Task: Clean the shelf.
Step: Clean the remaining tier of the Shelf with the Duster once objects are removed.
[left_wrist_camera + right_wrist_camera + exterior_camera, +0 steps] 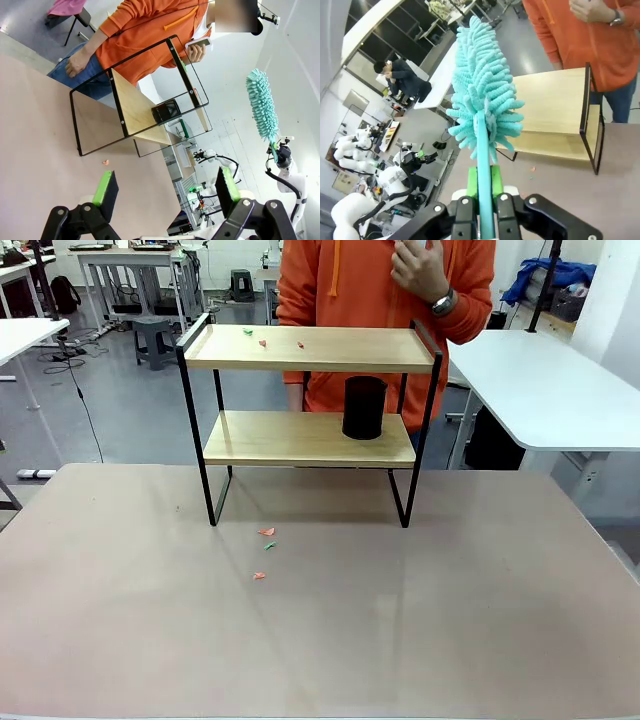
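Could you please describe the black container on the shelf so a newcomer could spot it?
Find the small two-tier rack of light wooden boards in a black metal frame, on the brown table. On its lower board, toward the right end, stands a black cylindrical container. Unlike the tiny red and green scraps on the top board, it is tall and dark.

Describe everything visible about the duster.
The duster has a fluffy turquoise head of chenille-like strands on a slim handle of the same colour, plastic by the look. The right gripper is shut on the handle, green pads either side, head pointing straight out past the fingertips. In the left wrist view it stands in the air, apart from the shelf; nothing else touches it.
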